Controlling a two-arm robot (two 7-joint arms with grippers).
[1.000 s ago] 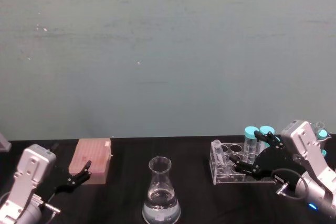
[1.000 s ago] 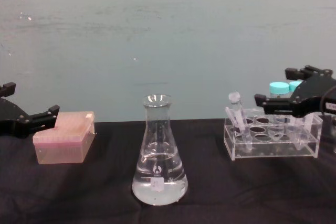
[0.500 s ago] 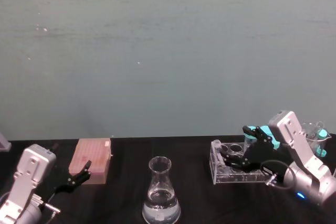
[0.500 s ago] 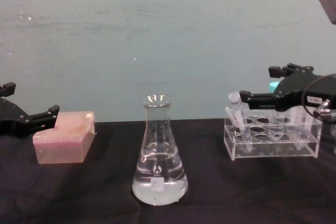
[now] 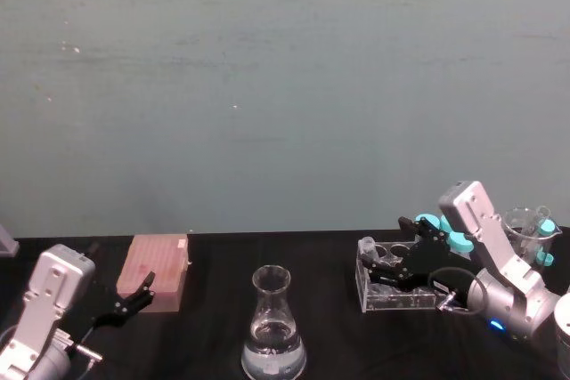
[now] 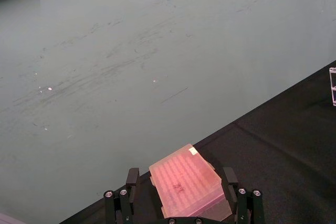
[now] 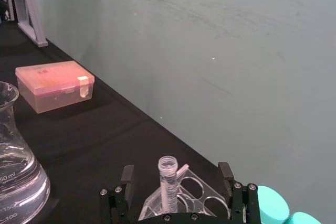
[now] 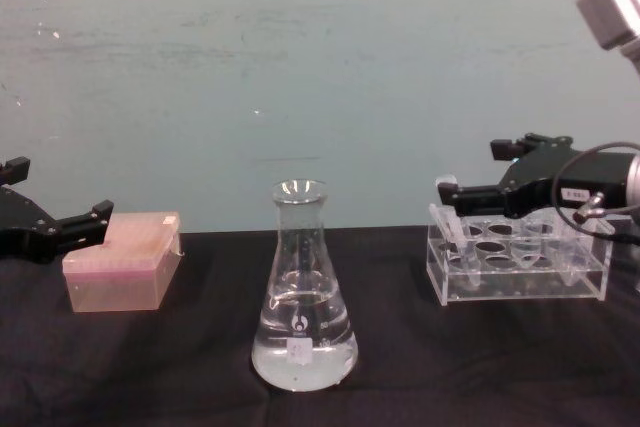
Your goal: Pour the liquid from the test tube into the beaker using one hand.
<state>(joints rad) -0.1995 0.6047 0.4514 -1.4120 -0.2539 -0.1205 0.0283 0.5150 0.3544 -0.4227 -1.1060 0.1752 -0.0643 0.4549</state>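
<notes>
Head, chest and wrist views of the desk. Your right gripper hung over the clear rack on the right side of the desk, towards its back edge. Its jaws were spread, one on each side of the test tube, neither touching it. The test tube leaned in the rack's end hole nearest the desk's middle; you could not tell whether it held anything. Teal-capped tubes stood at the rack's far end. The beaker stood upright at the middle of the desk near its front edge, clear liquid in its wide base. Your left gripper hovered at the left side, jaws spread, just beside a pink box.
</notes>
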